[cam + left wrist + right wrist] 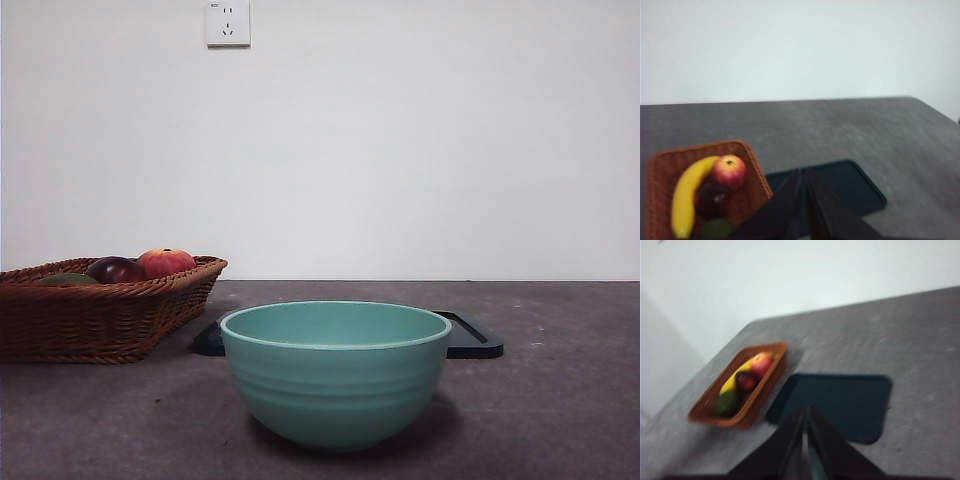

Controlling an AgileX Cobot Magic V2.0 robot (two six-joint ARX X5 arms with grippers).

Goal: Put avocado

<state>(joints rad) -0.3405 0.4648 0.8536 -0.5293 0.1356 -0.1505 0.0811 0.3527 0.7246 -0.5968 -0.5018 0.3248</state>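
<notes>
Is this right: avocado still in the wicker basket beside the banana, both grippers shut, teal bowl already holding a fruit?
Not quite. The front view shows no fruit above the rim of the teal bowl. The avocado is in the wicker basket beside the banana, and the left gripper and right gripper are shut.

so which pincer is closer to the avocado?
Left, as a judgement. The left pincer, jaws together, is high up and short of the basket holding the avocado. The right pincer, also closed, is high up and short of the tray, farther from the basket.
</notes>
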